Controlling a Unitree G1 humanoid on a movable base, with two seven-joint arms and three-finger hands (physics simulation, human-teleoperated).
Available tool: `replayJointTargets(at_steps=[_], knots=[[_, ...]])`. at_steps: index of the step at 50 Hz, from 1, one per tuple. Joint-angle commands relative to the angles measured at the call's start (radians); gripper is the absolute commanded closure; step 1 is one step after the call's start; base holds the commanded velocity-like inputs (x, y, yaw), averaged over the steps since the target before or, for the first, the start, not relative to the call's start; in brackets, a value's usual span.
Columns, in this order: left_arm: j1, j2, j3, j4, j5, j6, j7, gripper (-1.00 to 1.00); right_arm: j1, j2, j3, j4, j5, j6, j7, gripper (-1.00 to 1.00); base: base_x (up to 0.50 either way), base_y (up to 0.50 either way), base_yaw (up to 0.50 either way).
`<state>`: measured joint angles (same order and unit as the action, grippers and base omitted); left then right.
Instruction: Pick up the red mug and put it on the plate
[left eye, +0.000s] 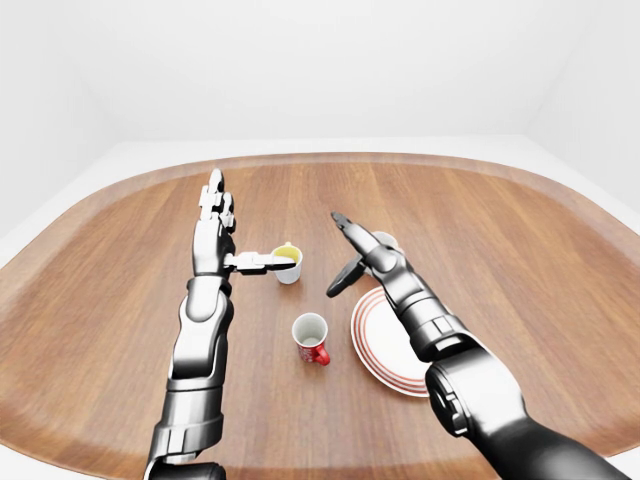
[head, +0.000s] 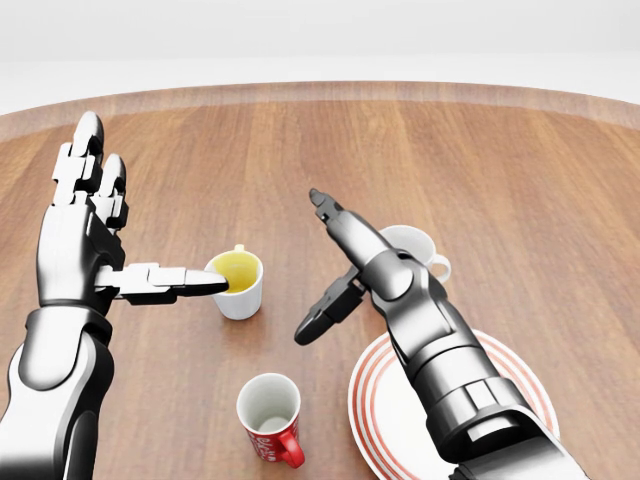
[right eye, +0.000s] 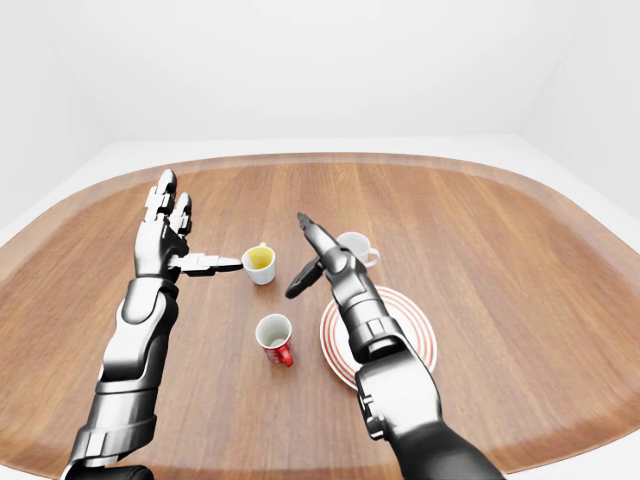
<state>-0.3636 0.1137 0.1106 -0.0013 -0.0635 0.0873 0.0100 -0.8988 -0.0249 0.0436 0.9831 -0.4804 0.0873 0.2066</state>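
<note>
No writing can be read anywhere; the small red ceramic mug (head: 270, 416) carries only a pale pattern on its side, too small to make out. It stands upright on the oval wooden table (head: 520, 190), white inside and empty, its handle turned toward the bottom right of the head view, just left of the white plate with red rings (head: 372, 410) and apart from it. The left hand (head: 88, 235) is spread open, two fingers raised and one stretched sideways with its tip at the rim of a white cup with a yellow inside (head: 238, 282). The right hand (head: 345, 265) hangs open above the table, holding nothing, beside a plain white cup (head: 418, 245).
</note>
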Motion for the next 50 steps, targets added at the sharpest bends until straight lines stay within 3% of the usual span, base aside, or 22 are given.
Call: replayJointTargets(at_steps=[1,24,50], knots=[[-0.001,0.001,0.001,0.003,-0.002,0.000,-0.001,-1.00,-0.046,0.041,0.016,0.119,-0.049,0.000,-0.010,-1.00,0.00,0.00,0.00],[0.002,0.005,0.007,0.010,-0.008,0.000,-0.004,-1.00,-0.074,0.092,0.028,0.212,-0.112,0.000,-0.020,-1.00,0.00,0.00,0.00],[0.006,0.006,0.007,0.006,-0.013,0.000,-0.004,-1.00,-0.025,0.156,0.043,0.295,-0.177,-0.009,-0.041,-1.00,0.00,0.00,0.00]])
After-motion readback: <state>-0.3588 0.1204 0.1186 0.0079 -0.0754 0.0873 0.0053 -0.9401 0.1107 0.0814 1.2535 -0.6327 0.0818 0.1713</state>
